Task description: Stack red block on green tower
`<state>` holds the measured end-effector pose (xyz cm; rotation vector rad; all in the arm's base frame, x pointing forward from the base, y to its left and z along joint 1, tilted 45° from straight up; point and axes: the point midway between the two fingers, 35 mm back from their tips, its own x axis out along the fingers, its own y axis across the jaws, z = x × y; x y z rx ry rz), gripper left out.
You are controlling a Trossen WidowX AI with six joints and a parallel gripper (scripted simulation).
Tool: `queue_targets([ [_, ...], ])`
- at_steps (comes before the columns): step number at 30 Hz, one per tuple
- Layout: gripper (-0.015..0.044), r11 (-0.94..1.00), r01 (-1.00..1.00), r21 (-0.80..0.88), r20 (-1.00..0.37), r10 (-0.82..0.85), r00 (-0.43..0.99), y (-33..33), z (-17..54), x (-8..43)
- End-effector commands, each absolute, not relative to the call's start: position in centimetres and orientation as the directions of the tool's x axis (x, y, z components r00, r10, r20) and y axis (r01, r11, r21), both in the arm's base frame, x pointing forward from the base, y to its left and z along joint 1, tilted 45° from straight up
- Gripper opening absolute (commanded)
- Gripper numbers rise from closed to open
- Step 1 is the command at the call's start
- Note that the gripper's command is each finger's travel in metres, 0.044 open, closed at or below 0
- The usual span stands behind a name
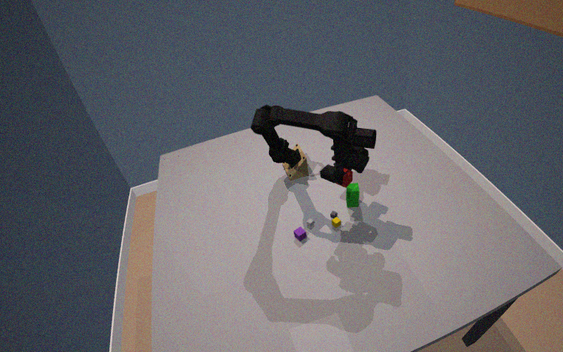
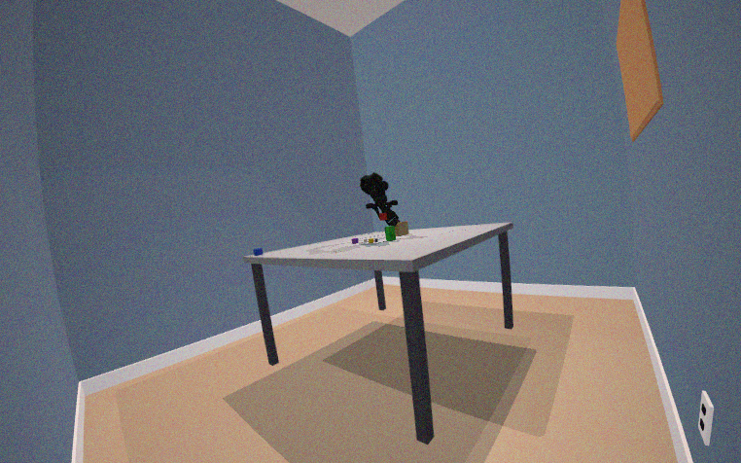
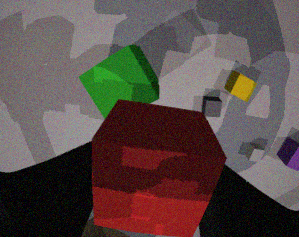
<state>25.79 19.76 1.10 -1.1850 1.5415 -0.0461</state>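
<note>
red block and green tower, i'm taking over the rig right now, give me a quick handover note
Gripper: shut on the red block, carried in the air above the table.
Green tower: upright on the table, nothing on top of it. In the wrist view the red block sits close to the tower but does not look centred over its top.
Nearby, not part of the job: yellow cube, purple cube, two small grey cubes.
Done: red block picked up and brought to the tower.
Left: line up over the tower top, lower gently, open, withdraw without bumping the tower.
</note>
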Motion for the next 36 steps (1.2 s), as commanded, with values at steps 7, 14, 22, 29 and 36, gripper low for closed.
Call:
queue_targets([
  [7, 0.0000, 0.497, -0.630, -0.596, -0.716, -0.684, 0.138, 21.6, -1.7, 25.1],
  [14, 0.0000, 0.497, -0.630, -0.597, -0.716, -0.684, 0.138, 21.1, -2.4, 25.5],
  [22, 0.0000, 0.497, -0.630, -0.597, -0.716, -0.685, 0.139, 19.4, -4.2, 25.9],
  [29, 0.0000, 0.497, -0.630, -0.597, -0.716, -0.685, 0.139, 19.4, -4.2, 25.9],
  [36, 0.0000, 0.497, -0.630, -0.597, -0.716, -0.685, 0.139, 19.4, -4.1, 25.9],
])
